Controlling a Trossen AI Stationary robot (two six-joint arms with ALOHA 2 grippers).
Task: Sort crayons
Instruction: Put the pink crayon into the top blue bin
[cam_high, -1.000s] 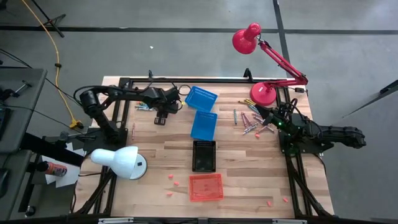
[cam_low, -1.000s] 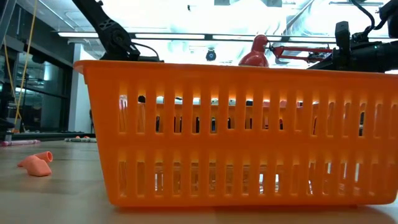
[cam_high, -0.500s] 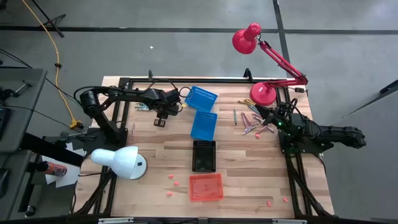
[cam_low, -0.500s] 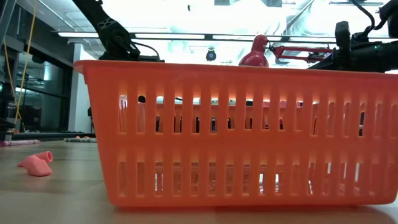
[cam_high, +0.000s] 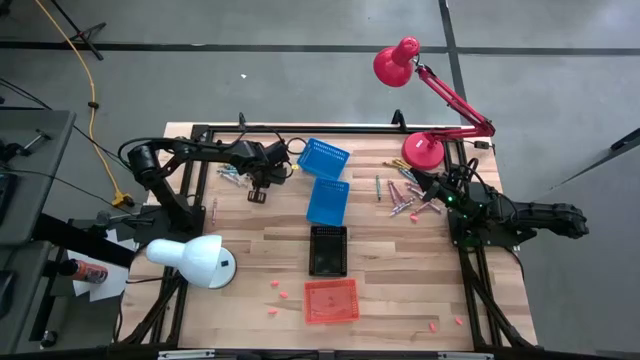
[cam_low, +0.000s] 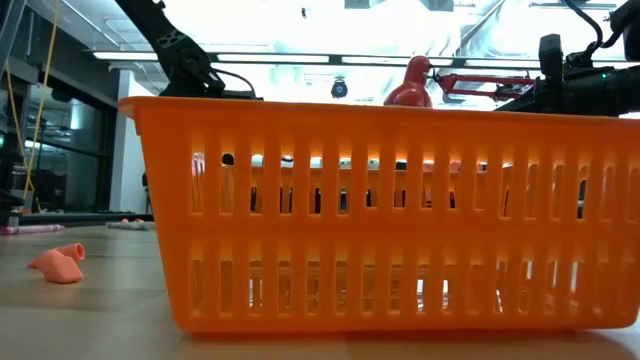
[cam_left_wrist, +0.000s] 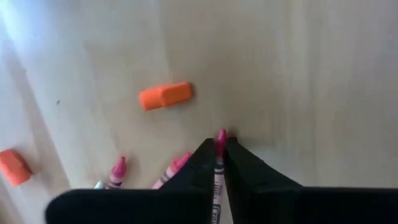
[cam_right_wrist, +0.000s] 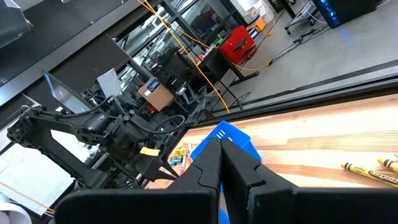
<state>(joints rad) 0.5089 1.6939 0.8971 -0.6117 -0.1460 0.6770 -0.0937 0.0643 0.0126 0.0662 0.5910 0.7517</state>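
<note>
My left gripper (cam_high: 247, 178) is at the far left of the table, pointing down and shut on a pink crayon (cam_left_wrist: 219, 163). More pink crayons (cam_left_wrist: 117, 169) lie on the wood beside it, and the same small heap of crayons (cam_high: 229, 172) shows from above. A larger scatter of crayons (cam_high: 402, 196) lies at the far right. My right gripper (cam_right_wrist: 220, 144) hovers shut and empty next to that scatter (cam_high: 436, 190). My left gripper pinches the pink crayon between its two fingers (cam_left_wrist: 202, 163), coming from above and pointing down. The crayon runs along the fingers, and its pointed tip (cam_left_wrist: 221, 134) sticks out just past their free ends. Whether that tip touches the table, I cannot tell.
Two blue baskets (cam_high: 324, 158) (cam_high: 327, 200) sit at the far middle, a black basket (cam_high: 328, 250) and an orange basket (cam_high: 330, 301) nearer. A white lamp (cam_high: 190, 260) stands near left, a red lamp (cam_high: 420, 150) far right. Stubby orange bits (cam_left_wrist: 165, 96) lie on the wood.
</note>
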